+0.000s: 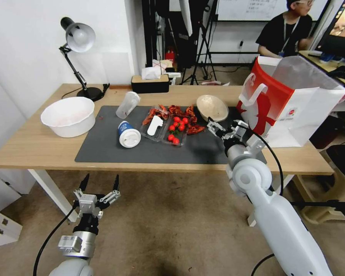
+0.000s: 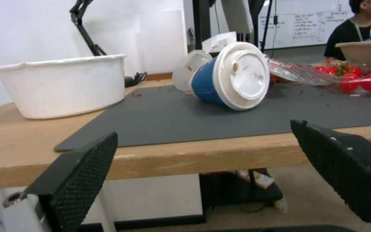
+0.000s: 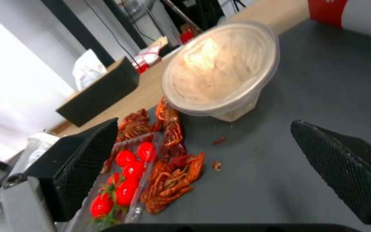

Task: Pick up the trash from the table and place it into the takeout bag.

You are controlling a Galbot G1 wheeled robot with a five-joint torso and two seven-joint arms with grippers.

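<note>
Jaws wide, right gripper (image 1: 219,128) nears the beige paper bowl (image 1: 212,107); straddle its rim squarely. Left gripper (image 1: 99,186) waits, spread.

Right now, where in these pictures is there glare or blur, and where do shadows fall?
Head view: the desk lamp shade glares white; the right gripper casts a soft shadow on the mat.
Left wrist view: the blue-white lidded cup is sharp, the fingers nearby are soft.
Right wrist view: glare washes the beige paper bowl; the background is blurred.
</note>
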